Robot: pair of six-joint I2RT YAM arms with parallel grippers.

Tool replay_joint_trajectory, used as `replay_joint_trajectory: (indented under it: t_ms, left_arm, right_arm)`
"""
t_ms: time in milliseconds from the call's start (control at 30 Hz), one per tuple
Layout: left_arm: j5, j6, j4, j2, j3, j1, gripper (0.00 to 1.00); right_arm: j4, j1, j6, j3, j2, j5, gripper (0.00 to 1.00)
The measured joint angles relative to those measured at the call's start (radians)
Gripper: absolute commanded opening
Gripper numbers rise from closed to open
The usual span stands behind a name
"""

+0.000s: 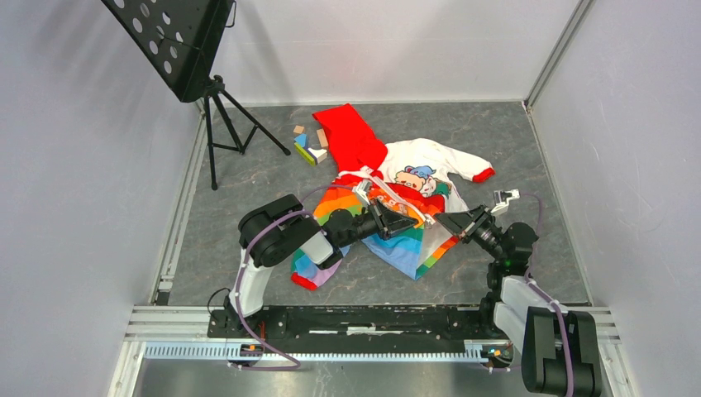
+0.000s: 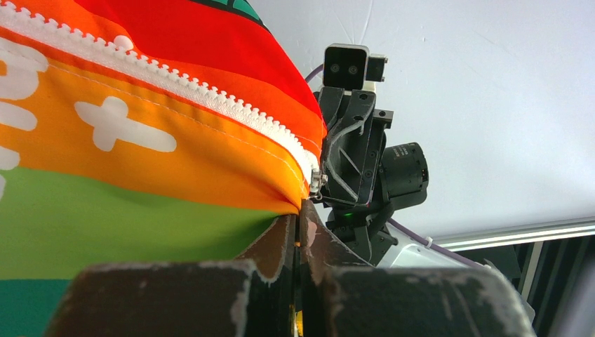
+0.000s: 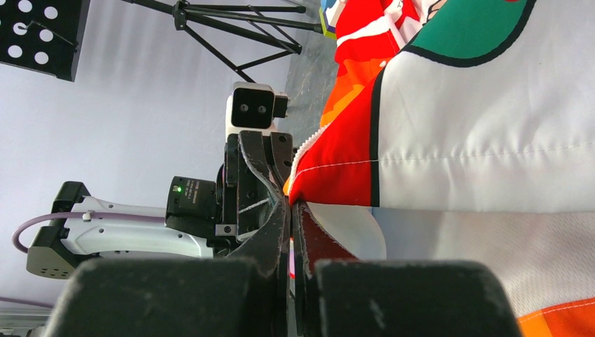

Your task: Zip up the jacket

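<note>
Small rainbow-striped, red-hooded fabric jacket [image 1: 405, 248] lies crumpled mid grey table [image 1: 248, 190]. Left gripper [image 2: 303, 210] clamps the orange edge at the white zipper teeth [image 2: 210, 98]; right gripper [image 3: 290, 207] pinches the red-white edge. Best: keep both edges taut and level.

Jacket [image 2: 105, 232], left wrist view: one white letter "t", lying on its side, printed on the orange stripe [image 2: 210, 168], just below the white zipper teeth [image 2: 175, 88]; clearly legible. Same stripe, left edge of that view: fragments of further white characters [image 2: 14, 112], cut off by the frame; letters cannot be identified. Top view: print on the striped front is too small and too much covered to read. Right wrist view: the fabric in view shows only colour panels and stitching; nothing readable. Finding: the letter "t" is the only readable mark; no word, number or brand name can be read in any view.
</note>
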State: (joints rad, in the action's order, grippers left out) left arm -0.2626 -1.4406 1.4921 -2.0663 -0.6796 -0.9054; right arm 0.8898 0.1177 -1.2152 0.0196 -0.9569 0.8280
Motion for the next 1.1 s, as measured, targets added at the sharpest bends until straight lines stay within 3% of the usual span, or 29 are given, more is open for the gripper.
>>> replay_joint_trajectory:
  t_ms: [1100]
  left_arm:
    - [0.0,-0.008,0.001,0.0,-0.023,0.0,0.02]
  right_arm:
    - [0.105,-0.006,-0.016,-0.001,-0.073,-0.003,0.0]
